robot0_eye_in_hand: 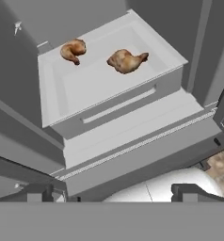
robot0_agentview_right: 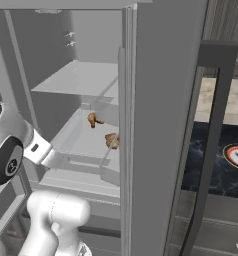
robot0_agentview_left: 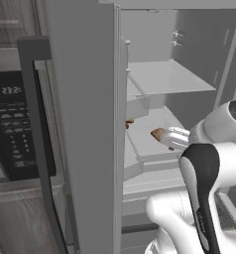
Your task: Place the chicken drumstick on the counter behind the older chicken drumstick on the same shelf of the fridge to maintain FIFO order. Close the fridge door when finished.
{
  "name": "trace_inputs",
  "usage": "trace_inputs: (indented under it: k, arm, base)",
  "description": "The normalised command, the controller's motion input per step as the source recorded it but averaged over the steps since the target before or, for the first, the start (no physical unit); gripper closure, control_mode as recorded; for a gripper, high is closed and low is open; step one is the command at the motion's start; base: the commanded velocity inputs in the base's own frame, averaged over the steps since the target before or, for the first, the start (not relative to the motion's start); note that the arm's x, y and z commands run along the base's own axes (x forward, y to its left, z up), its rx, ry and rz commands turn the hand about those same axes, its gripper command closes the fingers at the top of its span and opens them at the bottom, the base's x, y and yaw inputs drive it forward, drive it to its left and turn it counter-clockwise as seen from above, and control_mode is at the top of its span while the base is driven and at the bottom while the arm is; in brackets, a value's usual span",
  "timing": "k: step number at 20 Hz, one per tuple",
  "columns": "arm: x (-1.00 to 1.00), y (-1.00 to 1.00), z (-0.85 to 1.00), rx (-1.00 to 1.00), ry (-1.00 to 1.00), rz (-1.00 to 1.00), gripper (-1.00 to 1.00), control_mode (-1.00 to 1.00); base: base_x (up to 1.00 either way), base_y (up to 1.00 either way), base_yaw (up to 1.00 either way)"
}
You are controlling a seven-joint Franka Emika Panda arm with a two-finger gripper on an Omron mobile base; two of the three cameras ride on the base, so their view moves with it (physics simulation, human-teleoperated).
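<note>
Hand [robot0_eye_in_hand: 112,190] hung open and empty before the fridge [robot0_agentview_left: 85,99], facing a shelf tray [robot0_eye_in_hand: 104,110] where 2 chicken drumsticks [robot0_eye_in_hand: 127,60] [robot0_eye_in_hand: 73,50] lay apart.

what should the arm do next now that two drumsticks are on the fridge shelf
Probably pull back out of the fridge and go for the open fridge door. Both chicken drumsticks lie on the same shelf, one behind the other, and the fingers stand open and empty.
</note>
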Motion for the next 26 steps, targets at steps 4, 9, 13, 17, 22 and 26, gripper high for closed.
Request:
trace_inputs:
  k: [4,9,13,17,22,26]
  arm:
    - [0.00,0.00,0.00,0.00,0.00,0.00,-1.00,1.00]
    - [0.00,0.00,0.00,0.00,0.00,0.00,-1.00,1.00]
    - [0.00,0.00,0.00,0.00,0.00,0.00,-1.00,1.00]
    - [0.00,0.00,0.00,0.00,0.00,0.00,-1.00,1.00]
    - [0.00,0.00,0.00,0.00,0.00,0.00,-1.00,1.00]
    - [0.00,0.00,0.00,0.00,0.00,0.00,-1.00,1.00]
  base:
    - [-1.00,0.00,-0.09]
    - [-0.82,0.00,-0.09]
    - [-0.52,0.00,-0.03]
    - [-0.18,0.00,0.00]
    - [-0.01,0.00,0.00]
    - [-0.02,0.00,0.00]
